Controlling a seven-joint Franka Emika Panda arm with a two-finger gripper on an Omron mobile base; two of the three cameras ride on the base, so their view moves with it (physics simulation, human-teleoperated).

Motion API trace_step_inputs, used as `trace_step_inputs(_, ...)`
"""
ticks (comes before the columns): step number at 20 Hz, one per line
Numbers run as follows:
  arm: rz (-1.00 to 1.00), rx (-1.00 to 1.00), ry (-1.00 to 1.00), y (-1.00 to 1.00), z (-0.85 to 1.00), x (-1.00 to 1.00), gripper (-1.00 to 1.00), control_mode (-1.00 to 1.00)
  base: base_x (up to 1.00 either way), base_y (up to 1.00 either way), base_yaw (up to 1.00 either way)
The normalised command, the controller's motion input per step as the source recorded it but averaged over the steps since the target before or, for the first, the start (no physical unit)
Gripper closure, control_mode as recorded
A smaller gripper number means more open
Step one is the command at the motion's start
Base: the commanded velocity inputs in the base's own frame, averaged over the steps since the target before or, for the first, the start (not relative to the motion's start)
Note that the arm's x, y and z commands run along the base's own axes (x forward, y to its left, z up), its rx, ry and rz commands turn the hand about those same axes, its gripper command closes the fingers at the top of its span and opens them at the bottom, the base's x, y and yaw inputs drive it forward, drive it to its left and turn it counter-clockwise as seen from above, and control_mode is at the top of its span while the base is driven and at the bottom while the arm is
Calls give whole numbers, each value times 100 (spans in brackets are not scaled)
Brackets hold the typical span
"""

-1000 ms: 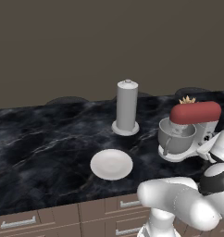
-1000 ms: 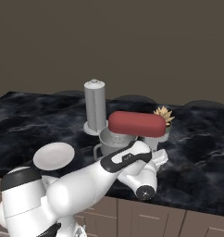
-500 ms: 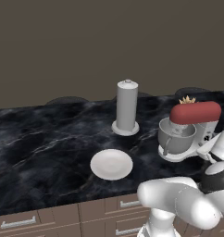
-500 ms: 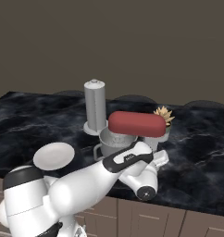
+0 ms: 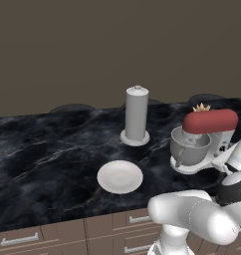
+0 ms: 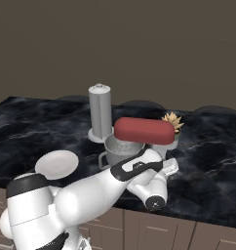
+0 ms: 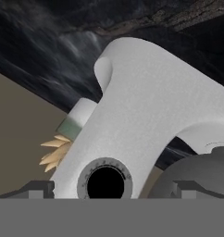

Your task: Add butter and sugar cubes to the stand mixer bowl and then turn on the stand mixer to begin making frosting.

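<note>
mixer [image 5: 207, 142] stands on counter [image 5: 48, 154], grey bowl [image 5: 189, 148] under red head, right of white plate [image 5: 120, 176]. pincer [image 7: 109, 187] close against mixer's white body; finger spread cannot tell.

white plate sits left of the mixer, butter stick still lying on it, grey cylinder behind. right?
Not quite: the white plate is bare, with no butter on it, as the left base view shows. It does sit left of the stand mixer, with the grey cylinder behind.
</note>
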Motion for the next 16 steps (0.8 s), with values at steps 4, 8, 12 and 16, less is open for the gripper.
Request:
trace_step_inputs(4,0,0,0,0,-6,5,-100,-100,0,0,0)
trace_step_inputs(8,0,0,0,0,-6,6,-100,-100,0,0,0)
trace_step_inputs(12,0,0,0,0,-7,4,-100,-100,0,0,0)
trace_step_inputs(16,0,0,0,0,-5,3,100,-100,0,0,0)
